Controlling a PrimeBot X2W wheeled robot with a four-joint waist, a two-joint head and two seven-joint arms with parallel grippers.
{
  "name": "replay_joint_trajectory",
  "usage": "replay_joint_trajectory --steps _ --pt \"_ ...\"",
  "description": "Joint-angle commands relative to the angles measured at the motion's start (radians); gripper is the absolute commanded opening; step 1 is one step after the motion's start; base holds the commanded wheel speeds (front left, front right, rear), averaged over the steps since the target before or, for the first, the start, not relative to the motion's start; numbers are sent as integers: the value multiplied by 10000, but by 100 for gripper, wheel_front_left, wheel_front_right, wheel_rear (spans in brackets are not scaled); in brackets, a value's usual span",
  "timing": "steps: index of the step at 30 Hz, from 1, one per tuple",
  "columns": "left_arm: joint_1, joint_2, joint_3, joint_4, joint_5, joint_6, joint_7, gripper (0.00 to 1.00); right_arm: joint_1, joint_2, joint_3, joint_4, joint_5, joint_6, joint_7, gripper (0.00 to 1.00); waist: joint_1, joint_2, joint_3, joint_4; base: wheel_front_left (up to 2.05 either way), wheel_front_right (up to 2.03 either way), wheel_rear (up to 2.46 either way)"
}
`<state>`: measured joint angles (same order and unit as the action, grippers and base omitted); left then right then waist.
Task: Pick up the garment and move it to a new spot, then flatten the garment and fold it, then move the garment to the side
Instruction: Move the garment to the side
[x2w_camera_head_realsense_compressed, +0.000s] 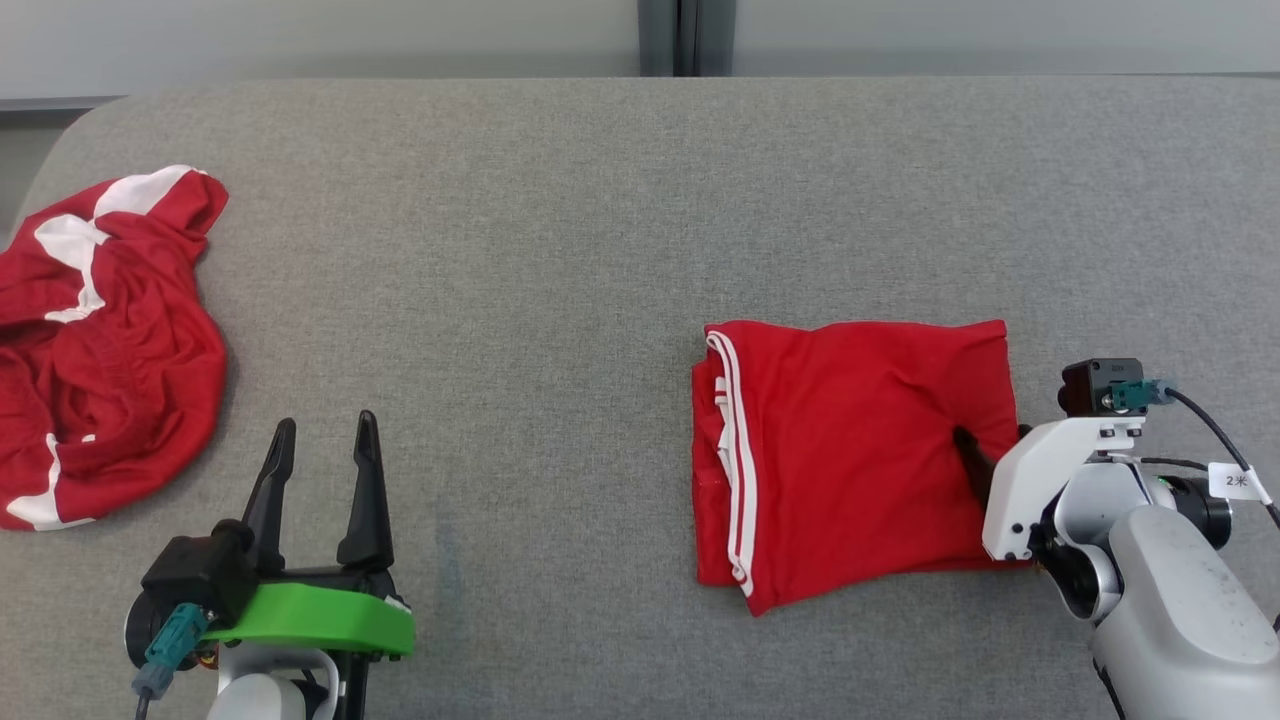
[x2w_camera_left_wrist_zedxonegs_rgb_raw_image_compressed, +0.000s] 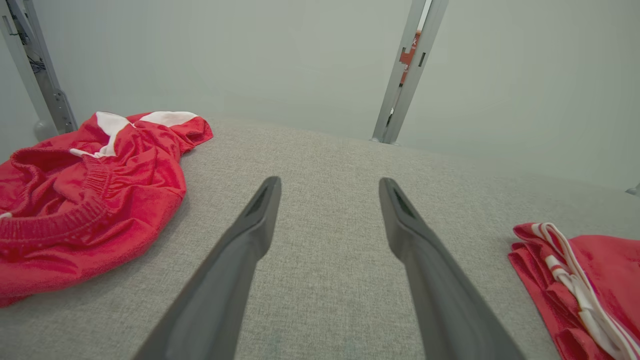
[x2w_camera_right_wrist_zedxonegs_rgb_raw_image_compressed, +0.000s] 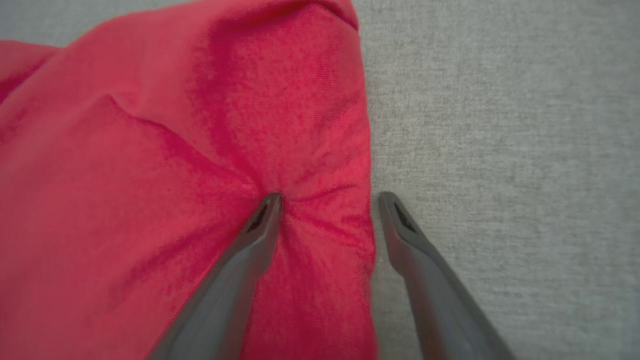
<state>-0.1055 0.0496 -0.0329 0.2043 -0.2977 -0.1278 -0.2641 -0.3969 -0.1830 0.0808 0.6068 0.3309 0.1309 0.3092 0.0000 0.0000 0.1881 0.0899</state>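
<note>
Cloth (x2w_camera_head_realsense_compressed: 100, 340) lies crumpled left; garment (x2w_camera_head_realsense_compressed: 860, 450) points its striped edge left, that edge running near-far; left gripper (x2w_camera_head_realsense_compressed: 327, 420) wide; right gripper (x2w_camera_right_wrist_zedxonegs_rgb_raw_image_compressed: 327, 197) wide, astride its right edge.

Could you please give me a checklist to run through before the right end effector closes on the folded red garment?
1. Folded red cloth garment with white stripes lies flat and neatly folded: ok.
2. Right end effector is open and straddles the garment's edge, one side pressing the cloth, the other over the grey fabric tabletop: ok.
3. All folded layers sit between the jaws: cannot tell.
4. Left end effector is open, clear of both garments: ok.
5. Crumpled red-and-white garment lies well apart from the folded one: ok.
</note>
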Motion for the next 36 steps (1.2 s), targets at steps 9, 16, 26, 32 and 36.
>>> replay_joint_trajectory --steps 9,16,26,32,36 --pt "-251 19 26 -169 -13 -46 1 100 -413 -627 1277 -87 -258 -14 795 0 0 0 334 -325 0 0 0" --pt "-487 31 98 -592 201 -46 2 100 -1573 -2082 2920 -1273 -155 -13 1297 0 0 0 947 -1329 0 0 0" --pt "-1111 504 39 -1549 438 -46 2 100 -3153 -4170 3158 -1320 -45 -11 649 0 0 0 2282 -2682 0 0 0" --pt "-1550 783 -187 -2087 505 -46 1 100 -3631 -5153 2545 -789 -618 -11 -45 0 0 0 3146 -2987 0 0 0" --pt "-1819 897 -271 -2335 552 -46 1 100 -3878 -5667 1988 -604 -962 -11 -403 0 0 0 3657 -3019 0 0 0"
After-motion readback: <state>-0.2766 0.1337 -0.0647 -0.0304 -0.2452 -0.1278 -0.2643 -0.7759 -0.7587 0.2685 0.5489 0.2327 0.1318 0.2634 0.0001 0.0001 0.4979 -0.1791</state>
